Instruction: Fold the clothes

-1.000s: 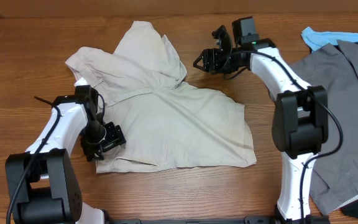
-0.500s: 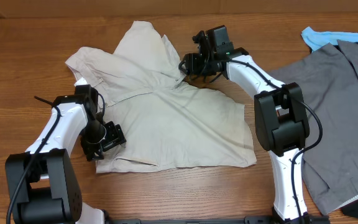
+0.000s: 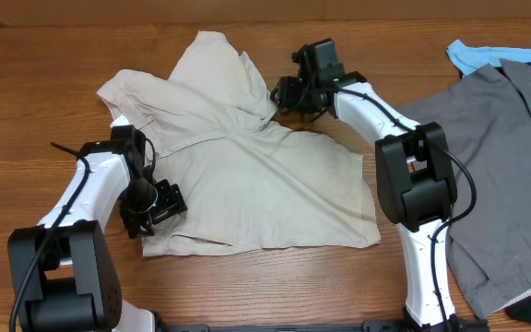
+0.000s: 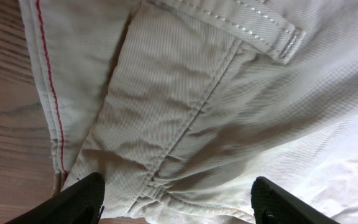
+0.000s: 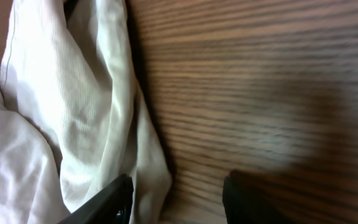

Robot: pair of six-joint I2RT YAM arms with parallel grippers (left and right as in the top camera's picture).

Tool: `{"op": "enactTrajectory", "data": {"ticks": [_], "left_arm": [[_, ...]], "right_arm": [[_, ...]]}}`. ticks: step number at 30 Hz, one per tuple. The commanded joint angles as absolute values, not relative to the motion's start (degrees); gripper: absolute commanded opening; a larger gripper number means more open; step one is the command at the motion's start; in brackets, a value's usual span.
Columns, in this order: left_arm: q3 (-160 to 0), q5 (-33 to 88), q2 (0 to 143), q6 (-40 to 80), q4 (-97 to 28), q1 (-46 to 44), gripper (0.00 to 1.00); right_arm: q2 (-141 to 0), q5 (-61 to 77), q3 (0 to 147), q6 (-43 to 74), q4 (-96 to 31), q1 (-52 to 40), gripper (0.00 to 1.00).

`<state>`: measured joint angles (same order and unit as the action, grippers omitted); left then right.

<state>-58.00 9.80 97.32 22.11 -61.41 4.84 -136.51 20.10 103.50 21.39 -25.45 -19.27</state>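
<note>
Overhead: the shorts [image 3: 247,175] lie crumpled at table centre. One leg is thrown up toward 11 o'clock. The main panel spreads flat toward 4 o'clock and ends in a loose corner. The lower hem runs along 6 o'clock, close to the arm bases. At the 8 o'clock edge of the cloth sits the left gripper [image 3: 159,203], jaws wide apart over the fabric. Its wrist view shows both fingertips flanking a stitched seam, with a red stitch line [image 4: 45,81] along the cloth's 9 o'clock border and bare wood beyond. At the 1 o'clock margin the right gripper [image 3: 289,92] is low beside the folded edge, jaws apart. Bare wood shows between the fingers, and the fold lies by the finger on the 9 o'clock side of its wrist view; contact cannot be told. Room: the table [image 3: 44,55] is bare wood from 9 to 12 o'clock of the cloth. A narrow bare lane at 3 o'clock separates it from a grey garment [image 3: 505,166] covering the 3 to 5 o'clock side. A blue cloth [image 3: 473,53] shows at the garment's far edge.
</note>
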Motion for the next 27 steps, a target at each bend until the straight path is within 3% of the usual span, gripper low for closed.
{"op": "enactTrajectory", "data": {"ticks": [1, 5, 9, 10, 18, 23, 27], "left_arm": [[-57.7, 10.1, 97.5, 22.3, -61.3, 4.8, 0.78], [-57.7, 10.1, 97.5, 22.3, -61.2, 4.8, 0.78], [-57.7, 10.1, 97.5, 22.3, -61.2, 4.8, 0.79], [-57.7, 10.1, 97.5, 22.2, -61.2, 4.8, 0.79], [-57.7, 9.9, 97.5, 22.3, -60.6, 4.8, 0.79], [-57.7, 9.9, 97.5, 22.3, -59.9, 4.8, 0.78], [-57.7, 9.9, 97.5, 22.3, -59.9, 4.8, 0.78]], "right_arm": [[-139.2, 19.8, 105.1, 22.9, -25.3, -20.3, 0.49], [-140.2, 21.4, 105.1, 22.8, -24.7, -20.2, 0.38], [-139.7, 23.0, 105.1, 22.8, -23.9, -19.1, 0.05], [-139.3, 23.2, 105.1, 22.8, -24.3, -18.5, 0.04], [-128.5, 15.0, 105.1, 26.0, -34.0, -12.8, 0.04], [-121.3, 5.1, 105.1, 26.0, -40.2, -13.7, 0.04], [-120.6, 5.1, 105.0, 25.1, -47.6, -15.5, 0.05]]}}
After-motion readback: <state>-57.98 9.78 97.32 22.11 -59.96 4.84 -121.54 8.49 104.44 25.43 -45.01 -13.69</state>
